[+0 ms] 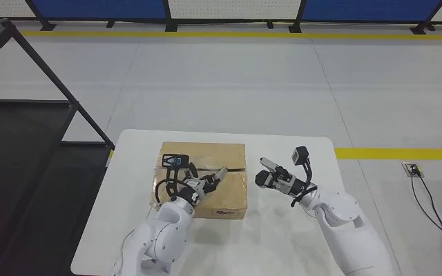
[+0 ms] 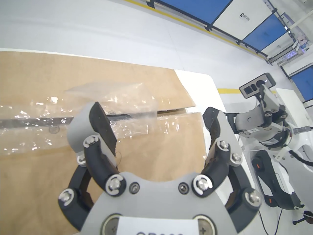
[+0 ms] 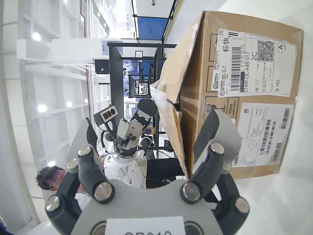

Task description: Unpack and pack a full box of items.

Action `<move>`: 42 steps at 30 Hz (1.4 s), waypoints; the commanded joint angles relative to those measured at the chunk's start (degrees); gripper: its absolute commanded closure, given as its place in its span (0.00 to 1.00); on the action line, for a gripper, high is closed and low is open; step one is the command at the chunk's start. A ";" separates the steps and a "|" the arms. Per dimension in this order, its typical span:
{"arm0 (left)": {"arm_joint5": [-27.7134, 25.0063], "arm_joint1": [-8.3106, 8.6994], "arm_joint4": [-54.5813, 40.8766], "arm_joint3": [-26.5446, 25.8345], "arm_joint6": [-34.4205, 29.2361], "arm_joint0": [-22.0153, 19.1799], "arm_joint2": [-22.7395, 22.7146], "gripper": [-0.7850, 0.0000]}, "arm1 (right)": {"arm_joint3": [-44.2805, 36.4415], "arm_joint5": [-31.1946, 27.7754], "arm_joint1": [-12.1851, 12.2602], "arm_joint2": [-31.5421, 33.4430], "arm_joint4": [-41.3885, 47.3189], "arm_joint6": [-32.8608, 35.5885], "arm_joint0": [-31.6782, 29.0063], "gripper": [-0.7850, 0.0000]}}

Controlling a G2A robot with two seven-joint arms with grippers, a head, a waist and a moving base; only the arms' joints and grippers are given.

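A brown cardboard box point(image 1: 204, 178) lies on the white table point(image 1: 276, 234). Its top flaps are closed along a middle seam. Loose clear tape point(image 2: 117, 99) is peeled up from that seam. My left gripper point(image 2: 156, 125) hovers open over the box top near the seam's right end, also seen in the top view point(image 1: 218, 175). The tape stands just beyond its fingertips. My right gripper point(image 3: 149, 135) is open beside the box's labelled side point(image 3: 247, 86), a short way off at the right point(image 1: 266, 172). One flap's torn edge point(image 3: 171, 94) is slightly lifted there.
A black metal frame point(image 1: 41, 138) stands off the table's left edge. The table has bare surface in front of the box and to its right, around the right arm point(image 1: 338, 214).
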 commanded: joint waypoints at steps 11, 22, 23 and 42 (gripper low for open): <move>-0.41 1.08 -17.27 -8.17 0.26 6.00 -18.06 0.00 | -6.71 -1.12 -0.85 -3.44 2.14 -3.02 1.34 0.00; -3.05 2.56 -30.52 -2.84 -6.53 9.93 -33.76 0.00 | -5.57 3.62 -2.38 -10.73 -0.89 -3.21 7.99 0.00; -3.61 2.69 -30.88 -2.59 -6.78 10.27 -34.56 0.00 | -5.57 3.62 -2.38 -10.73 -0.89 -3.21 7.99 0.00; -4.30 3.56 -2.84 -3.23 4.05 10.61 -20.57 0.00 | -9.27 -3.17 -2.54 -10.70 -2.90 -9.19 2.15 0.00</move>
